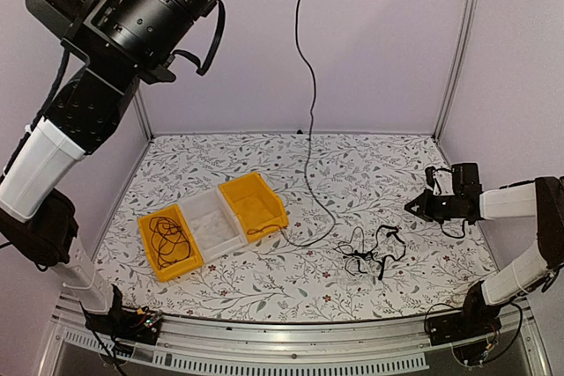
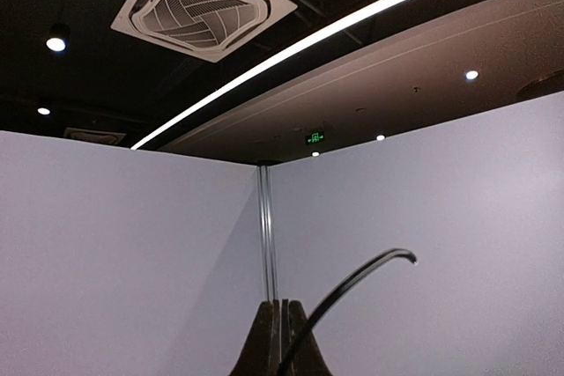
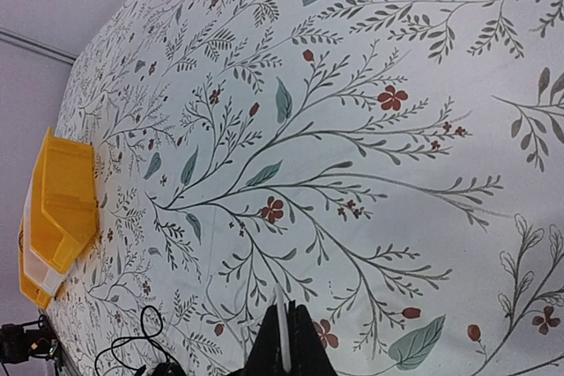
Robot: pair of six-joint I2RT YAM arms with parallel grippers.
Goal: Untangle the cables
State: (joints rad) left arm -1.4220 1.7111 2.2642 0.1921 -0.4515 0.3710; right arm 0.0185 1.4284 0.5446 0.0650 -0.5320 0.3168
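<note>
While the top view took in the whole table (image 1: 370, 173), only the left wrist view showed the left gripper (image 2: 280, 313). Its fingers were together, clamped on a long black cable (image 2: 352, 281) that arced out to the right, with pale wall panels behind. From above, that cable hung from the top edge down to the table and curved over to the right yellow bin (image 1: 251, 200). Another black cable (image 1: 167, 237) lay coiled in the left yellow bin (image 1: 144, 231). The tangled cables (image 1: 374, 253) lay on the floral cloth near the right gripper (image 1: 414, 207). In the right wrist view its fingers were pressed together on nothing, above bare cloth and clear of the tangle.
</note>
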